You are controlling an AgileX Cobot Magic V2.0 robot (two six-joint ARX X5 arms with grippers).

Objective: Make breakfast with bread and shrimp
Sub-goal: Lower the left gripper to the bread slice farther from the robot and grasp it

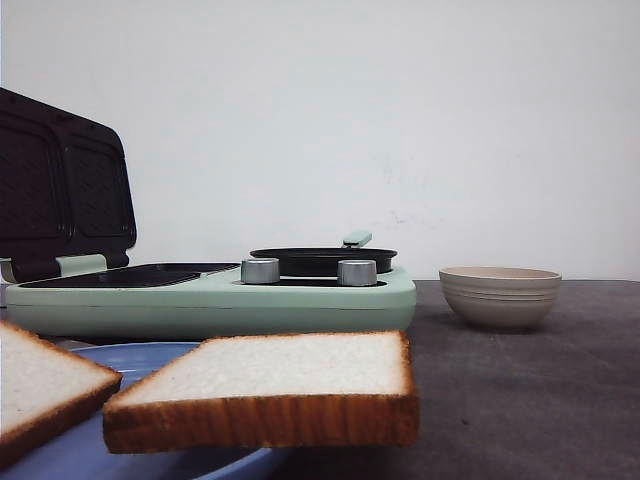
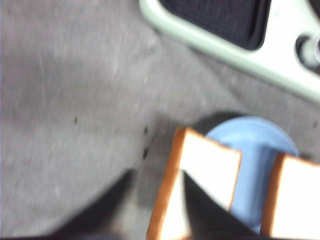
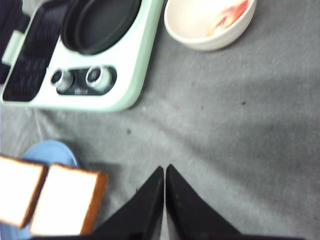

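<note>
Bread: two white slices with brown crusts lying side by side on a blue plate at the near edge of the grey desk, in front of the mint-green sandwich maker with raised lid. Shrimp: orange-pink piece inside the beige bowl right of the appliance. Right tool clenched, empty, above bare desk; left tool over a slice, state cannot be told.

A grey table carries everything. At nine o'clock in the front view sits a mint-green sandwich maker, lid raised. At three o'clock, close beside it, stands a beige bowl. At seven o'clock rests a blue plate
</note>
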